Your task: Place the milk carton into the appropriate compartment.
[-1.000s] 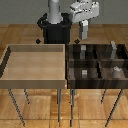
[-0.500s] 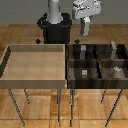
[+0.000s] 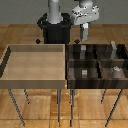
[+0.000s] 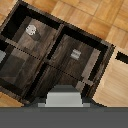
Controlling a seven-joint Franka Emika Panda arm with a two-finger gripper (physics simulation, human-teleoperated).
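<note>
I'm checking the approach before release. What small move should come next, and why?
Probably lower the milk carton about straight down into the dark bin. In the wrist view the carton, held by the gripper, hangs over a compartment, between the divider and the side wall. The exterior view shows it well above the bin.

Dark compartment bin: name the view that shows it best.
The wrist view: it looks straight down into the dark compartment bin, showing floors and dividers. The exterior view shows it slanted, walls hiding some floors.
</note>
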